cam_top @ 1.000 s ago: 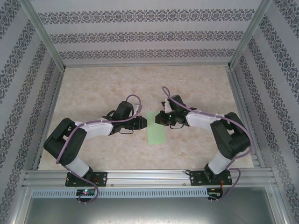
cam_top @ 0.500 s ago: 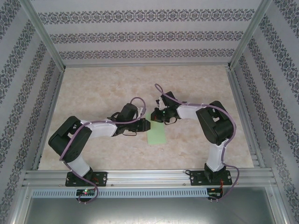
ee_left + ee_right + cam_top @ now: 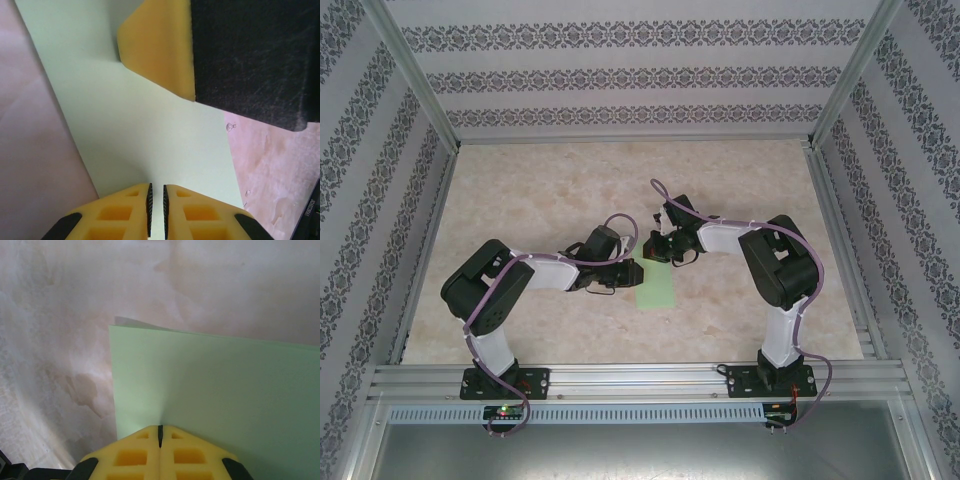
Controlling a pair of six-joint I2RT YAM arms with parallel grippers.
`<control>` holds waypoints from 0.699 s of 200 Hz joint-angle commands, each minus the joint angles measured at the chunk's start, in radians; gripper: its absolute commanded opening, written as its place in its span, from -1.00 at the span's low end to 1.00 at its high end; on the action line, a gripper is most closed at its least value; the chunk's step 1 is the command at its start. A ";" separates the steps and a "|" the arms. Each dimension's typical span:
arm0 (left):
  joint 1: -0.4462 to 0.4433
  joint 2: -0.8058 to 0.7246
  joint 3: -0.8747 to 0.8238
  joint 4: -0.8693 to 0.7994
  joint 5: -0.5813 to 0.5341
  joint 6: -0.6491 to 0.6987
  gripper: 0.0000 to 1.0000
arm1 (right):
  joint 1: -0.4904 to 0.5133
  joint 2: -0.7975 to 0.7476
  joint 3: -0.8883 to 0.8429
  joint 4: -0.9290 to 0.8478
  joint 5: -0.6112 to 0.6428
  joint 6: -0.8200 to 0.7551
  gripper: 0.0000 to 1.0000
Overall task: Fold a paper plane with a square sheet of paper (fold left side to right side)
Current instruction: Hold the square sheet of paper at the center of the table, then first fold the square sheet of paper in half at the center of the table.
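Square sheet of paper (image 3: 656, 291), narrow pale-mint rectangle; left jaws slightly open, right jaws closed atop

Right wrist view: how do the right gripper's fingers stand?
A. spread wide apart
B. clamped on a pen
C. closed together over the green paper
C: the right gripper shows its yellow fingers meeting with no gap, above the square sheet of paper.

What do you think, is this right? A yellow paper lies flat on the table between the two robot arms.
Not quite. The paper is pale green, not yellow, as the top view shows. The yellow parts in the wrist views are the robot's fingers. The rest is right.
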State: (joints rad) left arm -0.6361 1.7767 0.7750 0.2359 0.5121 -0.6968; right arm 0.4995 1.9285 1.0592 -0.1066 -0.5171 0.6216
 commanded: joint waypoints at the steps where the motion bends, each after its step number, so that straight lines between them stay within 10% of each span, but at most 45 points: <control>1: -0.020 0.015 0.020 0.014 0.005 0.021 -0.65 | 0.004 0.037 0.010 -0.065 0.032 -0.026 -0.90; 140: -0.114 -0.113 -0.078 -0.170 -0.014 0.105 -0.66 | 0.000 0.049 0.037 -0.113 0.060 -0.037 -0.90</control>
State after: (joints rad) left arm -0.7231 1.6928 0.7288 0.1139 0.4965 -0.6224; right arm 0.4995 1.9392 1.0912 -0.1570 -0.5098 0.5991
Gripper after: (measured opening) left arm 0.170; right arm 0.053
